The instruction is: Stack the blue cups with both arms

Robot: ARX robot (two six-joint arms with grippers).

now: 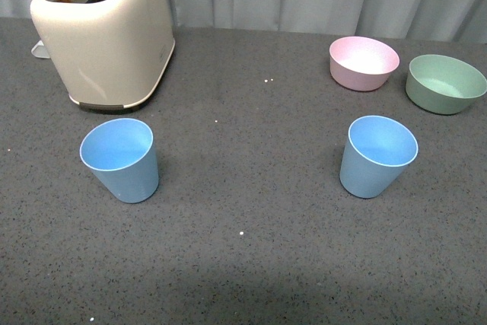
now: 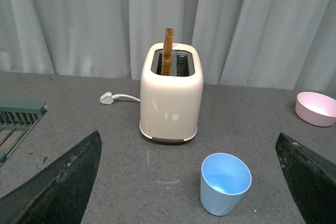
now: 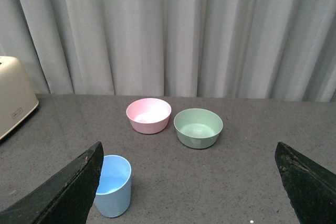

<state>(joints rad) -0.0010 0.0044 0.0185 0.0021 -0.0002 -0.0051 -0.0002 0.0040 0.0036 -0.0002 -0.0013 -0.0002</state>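
Left gripper [image 2: 187, 133] spread, blue cup [image 2: 226, 183] ahead

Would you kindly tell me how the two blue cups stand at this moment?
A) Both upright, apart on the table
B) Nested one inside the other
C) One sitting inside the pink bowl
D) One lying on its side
A: the left blue cup and the right blue cup each stand upright with the mouth up, well apart on the grey table.
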